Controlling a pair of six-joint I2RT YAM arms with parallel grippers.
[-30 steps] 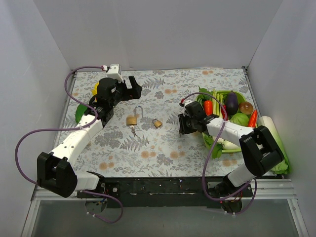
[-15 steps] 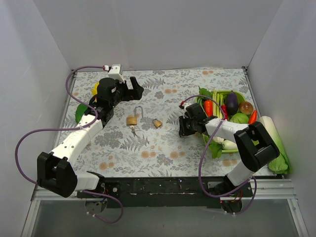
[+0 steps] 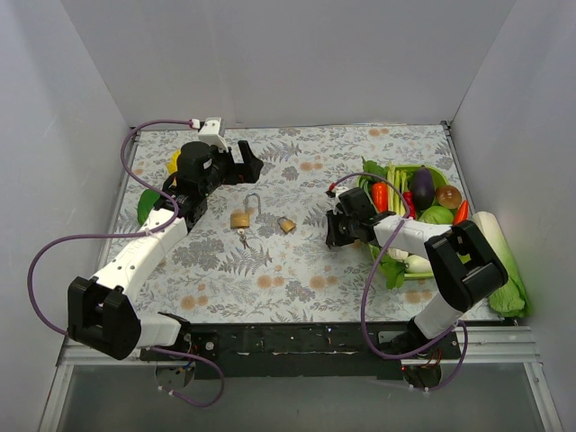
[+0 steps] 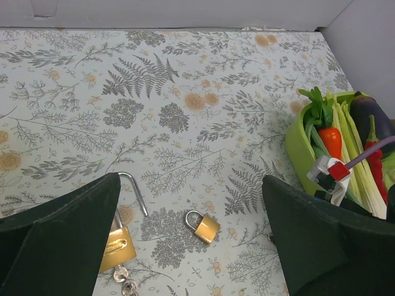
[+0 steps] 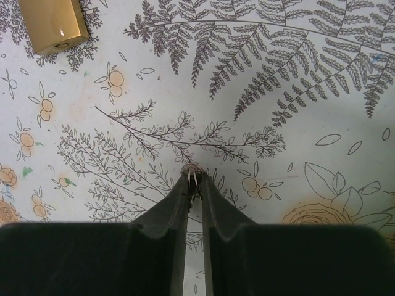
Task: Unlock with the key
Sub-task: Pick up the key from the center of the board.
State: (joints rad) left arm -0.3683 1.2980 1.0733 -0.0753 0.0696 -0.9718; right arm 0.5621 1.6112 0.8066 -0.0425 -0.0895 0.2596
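A small shut brass padlock [image 3: 286,225] [image 4: 206,226] lies mid-mat. Left of it lies a larger brass padlock [image 3: 240,219] [image 4: 117,246] with its shackle swung open and keys [image 4: 123,285] hanging from its base. My right gripper [image 3: 333,236] [image 5: 193,177] is low on the mat to the right of the small padlock, its fingertips pinched on a small metal key standing on edge. A corner of the small padlock [image 5: 52,24] shows at that view's top left. My left gripper [image 3: 245,162] [image 4: 191,246] hovers open above and behind the padlocks, holding nothing.
A green basket [image 3: 396,168] [image 4: 296,148] of toy vegetables stands at the right, just behind my right arm. A long cabbage [image 3: 504,270] lies beside the right wall. A yellow item [image 3: 173,162] and a green one [image 3: 147,205] sit at the left edge.
My right gripper's jaws have come together onto the key, and the right forearm has shifted slightly. The left arm and both padlocks have stayed put.
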